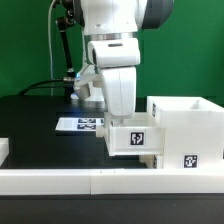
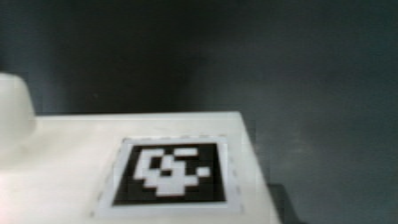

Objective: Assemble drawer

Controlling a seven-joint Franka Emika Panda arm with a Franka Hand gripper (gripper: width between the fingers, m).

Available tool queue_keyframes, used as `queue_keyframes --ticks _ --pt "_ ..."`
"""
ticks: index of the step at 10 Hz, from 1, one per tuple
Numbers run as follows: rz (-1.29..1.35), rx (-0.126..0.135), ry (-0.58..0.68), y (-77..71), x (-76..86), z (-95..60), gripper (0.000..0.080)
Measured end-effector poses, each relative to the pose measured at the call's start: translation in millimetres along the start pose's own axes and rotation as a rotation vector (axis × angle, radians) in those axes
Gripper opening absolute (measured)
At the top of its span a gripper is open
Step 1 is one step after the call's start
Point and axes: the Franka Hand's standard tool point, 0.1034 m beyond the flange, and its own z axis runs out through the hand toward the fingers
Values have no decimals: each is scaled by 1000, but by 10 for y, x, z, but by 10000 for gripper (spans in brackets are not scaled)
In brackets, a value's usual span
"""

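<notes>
In the exterior view a small white open-top tray with a black-and-white tag on its front hangs just above the table, close against the left side of the large white housing. My gripper comes down from above into the tray's left part. Its fingertips are hidden by the tray's wall, and it appears shut on the tray. The wrist view shows a white tray face with its tag very close, and dark table beyond. No fingers show clearly there. The second small tray is not clearly in view.
The marker board lies flat on the black table behind the tray. The low white border wall runs along the front. A white piece shows at the exterior view's left edge. Cables hang behind the arm.
</notes>
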Motion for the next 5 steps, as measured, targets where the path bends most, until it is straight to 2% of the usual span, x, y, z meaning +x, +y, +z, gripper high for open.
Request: queue_keyframes --ticks 5 --pt "-5 1 -1 -3 16 5 42"
